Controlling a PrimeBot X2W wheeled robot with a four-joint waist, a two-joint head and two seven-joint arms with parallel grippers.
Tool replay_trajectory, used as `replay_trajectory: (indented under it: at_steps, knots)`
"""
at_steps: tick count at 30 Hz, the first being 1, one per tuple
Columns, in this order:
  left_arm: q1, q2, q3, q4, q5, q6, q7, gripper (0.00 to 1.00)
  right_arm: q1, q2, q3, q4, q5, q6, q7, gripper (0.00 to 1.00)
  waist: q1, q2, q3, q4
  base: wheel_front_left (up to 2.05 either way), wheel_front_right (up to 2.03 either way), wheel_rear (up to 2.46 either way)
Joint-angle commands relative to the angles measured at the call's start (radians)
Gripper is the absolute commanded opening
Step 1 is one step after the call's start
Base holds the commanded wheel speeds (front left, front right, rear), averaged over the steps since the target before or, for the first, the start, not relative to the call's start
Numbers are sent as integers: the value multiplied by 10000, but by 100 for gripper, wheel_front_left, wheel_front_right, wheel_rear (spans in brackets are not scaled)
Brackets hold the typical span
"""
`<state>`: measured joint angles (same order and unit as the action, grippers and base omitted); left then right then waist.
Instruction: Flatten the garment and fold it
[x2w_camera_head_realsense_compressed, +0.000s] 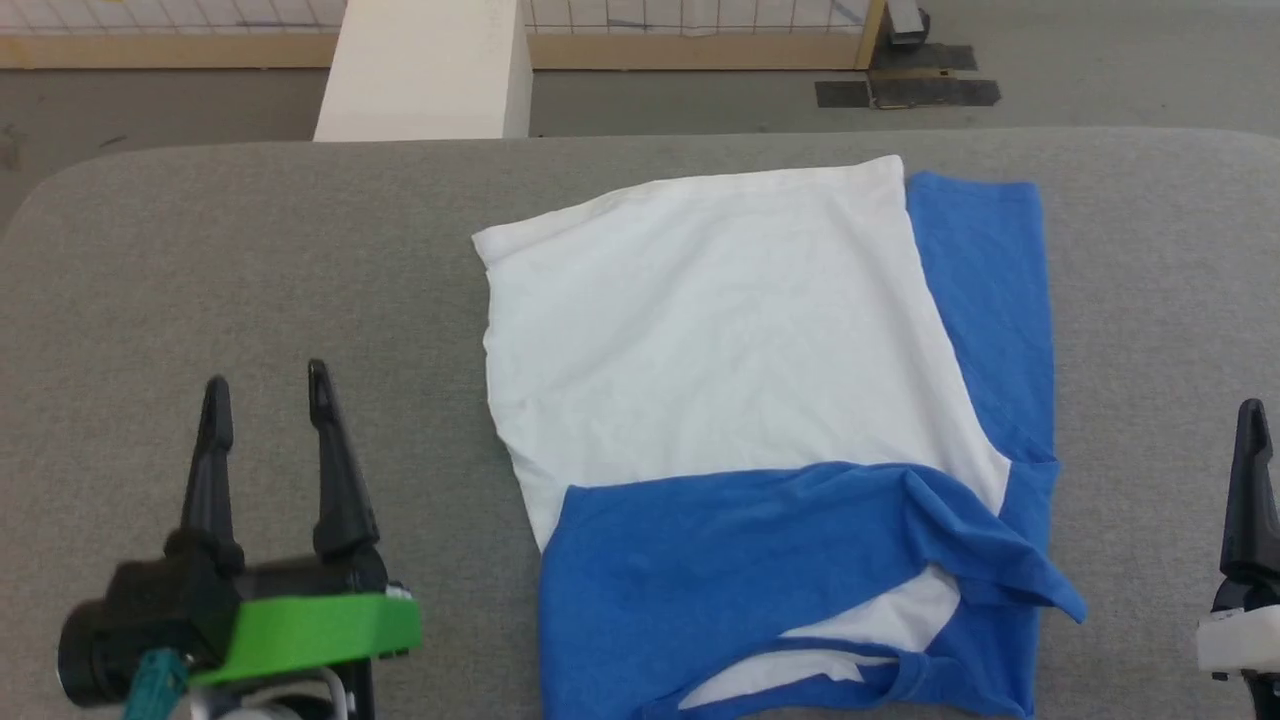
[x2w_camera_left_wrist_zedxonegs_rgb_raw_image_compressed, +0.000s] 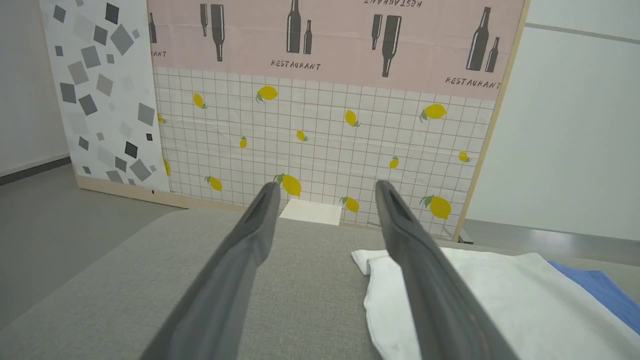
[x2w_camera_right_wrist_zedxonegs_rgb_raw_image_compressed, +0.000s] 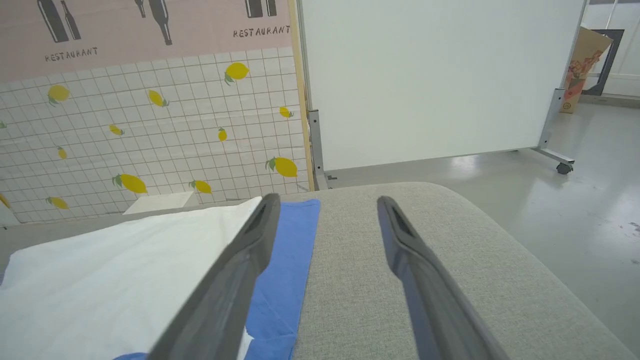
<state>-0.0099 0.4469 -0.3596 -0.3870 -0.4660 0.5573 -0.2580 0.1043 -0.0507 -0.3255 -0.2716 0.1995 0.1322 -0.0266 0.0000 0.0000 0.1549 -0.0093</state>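
On the table (x2w_camera_head_realsense_compressed: 200, 250), a fold that could slip

From the head, we saw the garment (x2w_camera_head_realsense_compressed: 720, 340) lying right of centre on the grey table. Its white body was spread flat, one blue sleeve lay across its near part, and a blue strip ran along its right side. The left gripper (x2w_camera_head_realsense_compressed: 267, 378) stood well apart to its left, fingers spread wide, holding nothing.

Along the left wrist, those two fingers gaped over bare table. The garment's white corner lay near the right-hand one, apart from it as far as we could tell.

Along the right wrist, the right gripper (x2w_camera_right_wrist_zedxonegs_rgb_raw_image_compressed: 327, 199) was equally agape and empty, with the garment's blue edge beside its left-hand finger.

We judged the fold loose. The sleeve's crumpled flap at the near right corner could drag open if a finger caught it on the way in. A pinch of the top layer alone would likely peel that soft cloth off the stack and rumple the flat body beneath.
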Motion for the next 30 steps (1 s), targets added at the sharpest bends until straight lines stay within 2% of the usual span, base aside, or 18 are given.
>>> replay_trajectory:
  at_steps: [1, 11, 18, 22, 24, 30]
  knots:
    - [329, -184, 130, 64, 227, -183, -36, 100, 138, 5, 25, 45, 58, -15, -39, 100, 0, 0, 56, 151, 0, 0, 0]
    - [1086, -1503, 932, 1317, 973, -2183, -37, 100, 158, 5, 151, 277, 139, -15, -138, 100, 0, 0, 167, 407, 0, 0, 0]
    - [877, -2116, 1491, 1433, 1393, -3038, -37, 100, -237, 5, 165, 100, 153, -15, 146, 100, 0, 0, 424, 389, 0, 0, 0]
    - [701, -2454, 1755, 1376, 1608, -3372, -37, 100, -1228, -27, 482, -356, 200, -15, 1011, 100, 0, 0, 882, 249, 0, 0, 0]
    - [604, -2660, 1950, 1283, 1728, -3443, -37, 100, -2042, -356, 676, -524, 329, -15, 1664, 100, 0, 0, 1188, 164, 0, 0, 0]
    - [207, -3232, 2530, 839, 2095, -3655, -37, 100, -5099, -1929, 1075, -119, 1598, -15, 3713, 100, 0, 0, 2403, 71, 0, 0, 0]
